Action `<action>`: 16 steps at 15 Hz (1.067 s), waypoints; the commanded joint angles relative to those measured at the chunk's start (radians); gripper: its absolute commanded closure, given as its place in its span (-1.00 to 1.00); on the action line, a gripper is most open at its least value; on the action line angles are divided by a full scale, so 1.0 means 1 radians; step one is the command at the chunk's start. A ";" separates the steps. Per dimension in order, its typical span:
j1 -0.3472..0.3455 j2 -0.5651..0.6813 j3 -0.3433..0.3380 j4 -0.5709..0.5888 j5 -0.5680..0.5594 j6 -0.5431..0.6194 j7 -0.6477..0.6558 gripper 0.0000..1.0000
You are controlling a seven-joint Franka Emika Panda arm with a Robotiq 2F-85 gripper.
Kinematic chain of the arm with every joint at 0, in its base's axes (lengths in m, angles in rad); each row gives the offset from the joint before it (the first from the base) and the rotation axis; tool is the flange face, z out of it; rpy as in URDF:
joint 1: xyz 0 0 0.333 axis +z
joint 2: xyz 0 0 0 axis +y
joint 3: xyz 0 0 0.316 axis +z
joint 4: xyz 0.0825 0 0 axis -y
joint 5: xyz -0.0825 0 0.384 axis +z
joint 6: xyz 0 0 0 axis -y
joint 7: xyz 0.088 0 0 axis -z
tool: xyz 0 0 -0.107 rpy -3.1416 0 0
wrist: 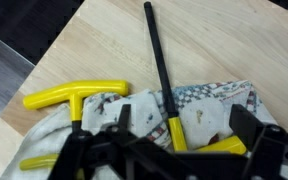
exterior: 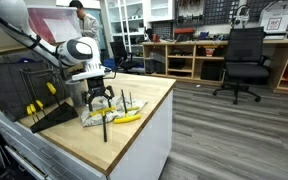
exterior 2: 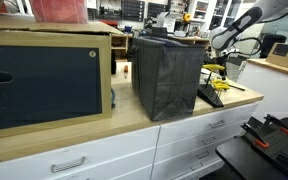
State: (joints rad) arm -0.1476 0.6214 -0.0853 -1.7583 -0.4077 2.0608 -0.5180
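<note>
Wooden counter (exterior: pixel 149 100): fills centre frame in an exterior view. Crumpled patterned cloth (wrist: pixel 219 100): lies on it, lower half of wrist view. Yellow T-handled tools (wrist: pixel 79 96): rest on cloth, one long black shaft (wrist: pixel 159 50) pointing to upper centre. Gripper (exterior: pixel 101 100): hangs just above cloth and tools, released, jaws spread, grasping nothing.

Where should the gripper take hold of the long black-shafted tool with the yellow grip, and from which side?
Probably at its yellow grip, coming straight down with the jaws across it. The tool lies flat, its grip on the cloth under the open gripper, and the grip is thicker than the thin shaft.
</note>
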 commanded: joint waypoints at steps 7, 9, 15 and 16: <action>-0.029 0.037 0.012 -0.040 -0.041 0.178 -0.083 -1.00; -0.041 0.034 0.020 -0.075 -0.039 0.215 -0.152 -1.00; -0.026 -0.057 -0.011 -0.186 -0.075 0.340 -0.180 -1.00; -0.028 -0.077 -0.012 -0.202 -0.081 0.357 -0.182 -1.00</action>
State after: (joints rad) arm -0.1773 0.6409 -0.0871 -1.8673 -0.4571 2.3579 -0.6935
